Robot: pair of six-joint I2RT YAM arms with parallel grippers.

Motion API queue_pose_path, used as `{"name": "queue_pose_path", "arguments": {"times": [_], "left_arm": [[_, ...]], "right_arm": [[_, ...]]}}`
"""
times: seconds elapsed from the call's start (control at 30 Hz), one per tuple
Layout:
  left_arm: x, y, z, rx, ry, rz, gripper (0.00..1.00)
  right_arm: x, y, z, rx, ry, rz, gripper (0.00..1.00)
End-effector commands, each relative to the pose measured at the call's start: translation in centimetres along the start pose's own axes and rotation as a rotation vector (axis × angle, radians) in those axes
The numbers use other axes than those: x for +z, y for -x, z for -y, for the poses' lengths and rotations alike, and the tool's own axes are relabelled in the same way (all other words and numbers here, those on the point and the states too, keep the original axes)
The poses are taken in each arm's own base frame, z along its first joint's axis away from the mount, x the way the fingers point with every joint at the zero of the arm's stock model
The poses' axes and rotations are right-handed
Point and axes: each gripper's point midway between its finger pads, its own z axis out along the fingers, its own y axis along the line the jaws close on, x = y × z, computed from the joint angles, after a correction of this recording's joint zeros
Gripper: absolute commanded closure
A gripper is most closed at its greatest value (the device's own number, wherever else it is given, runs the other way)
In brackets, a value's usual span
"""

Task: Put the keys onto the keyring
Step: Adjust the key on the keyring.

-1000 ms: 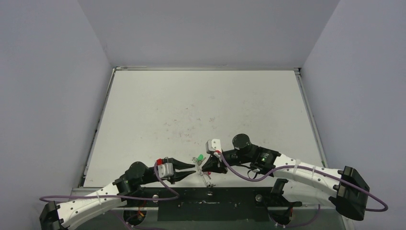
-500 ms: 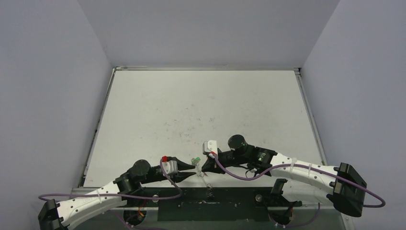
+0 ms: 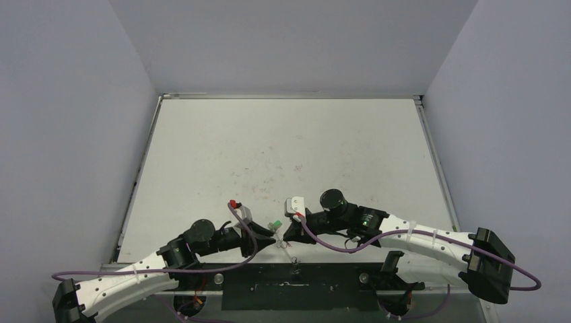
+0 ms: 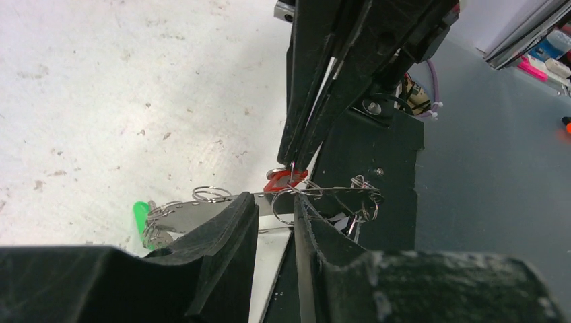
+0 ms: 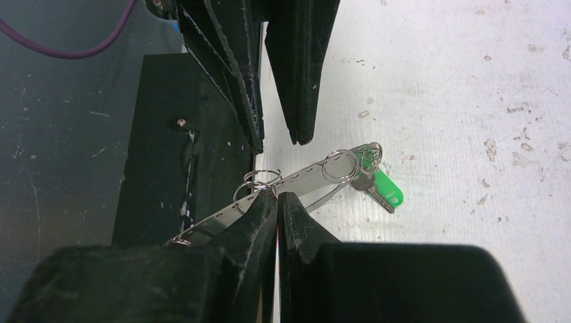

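Observation:
The keyring (image 4: 195,212) is a thin grey metal band fringed with small rings, held up over the table's near edge; it also shows in the right wrist view (image 5: 303,176) and the top view (image 3: 288,250). The green-tagged key (image 5: 385,188) hangs at its table end (image 4: 140,212) (image 3: 276,224). My right gripper (image 5: 277,196) is shut on the red-tagged key (image 4: 286,180), right at the band. My left gripper (image 4: 276,205) is open, its tips astride the band and one small ring, facing the right gripper (image 3: 284,237) tip to tip.
The black base plate (image 3: 296,282) lies just beyond the white table's (image 3: 283,148) near edge, under the keyring's outer end (image 4: 363,198). Purple cables (image 3: 337,245) loop off both wrists. Grey walls enclose the table.
My left arm has pushed right and rolled its wrist, bringing its open fingers onto the keyring. My right gripper shifted slightly left and then held still.

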Motion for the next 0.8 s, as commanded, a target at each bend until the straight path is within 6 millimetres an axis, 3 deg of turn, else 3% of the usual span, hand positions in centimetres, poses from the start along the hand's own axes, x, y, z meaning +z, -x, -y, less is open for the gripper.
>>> {"name": "queue_pose_path", "arguments": {"times": [0.0,0.33,0.77], "left_arm": [[0.0,1.9,0.2,-0.132,0.046,0.020,0.76],[0.3,2.5,0.4,-0.317,0.086,0.025,0.74],[0.3,0.1,0.3,-0.492,0.133,-0.069,0.71]], "right_arm": [[0.3,3.2,0.4,-0.043,-0.011,0.083,1.00],[0.7,3.3,0.4,-0.029,-0.012,0.103,1.00],[1.3,2.5,0.7,-0.008,-0.017,0.086,1.00]]}}
